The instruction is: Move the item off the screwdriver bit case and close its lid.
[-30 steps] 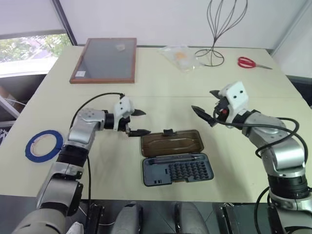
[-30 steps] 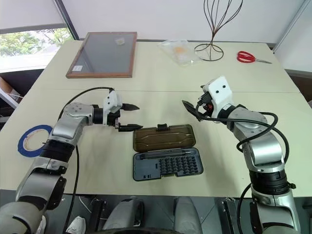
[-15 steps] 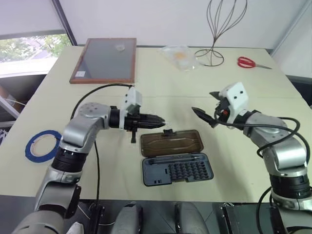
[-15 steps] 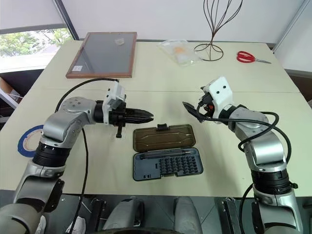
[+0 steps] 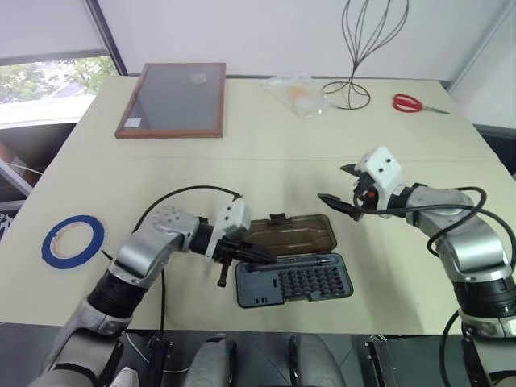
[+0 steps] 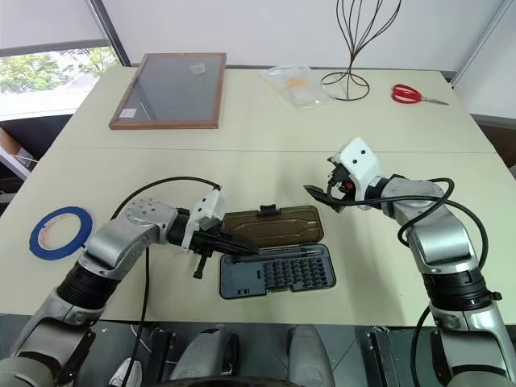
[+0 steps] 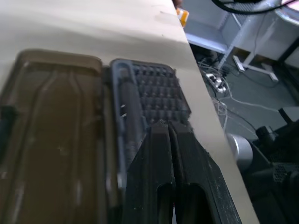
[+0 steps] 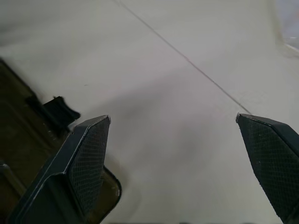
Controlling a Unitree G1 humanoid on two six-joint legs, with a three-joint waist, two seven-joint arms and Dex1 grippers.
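Left end effector (image 5: 256, 254) hides the screwdriver bit case (image 5: 294, 280) corner.

One case (image 5: 293, 280) lies open near the table's front edge, with one lid (image 5: 286, 235) flat behind its tray. One framed panel (image 5: 173, 100) sits toward the back left corner. One tape roll (image 5: 73, 240) lies by the left edge. One wire stand (image 5: 360, 48) and one plastic bag (image 5: 297, 93) are at the back edge. One pair of scissors (image 5: 418, 104) lies at the back right corner.
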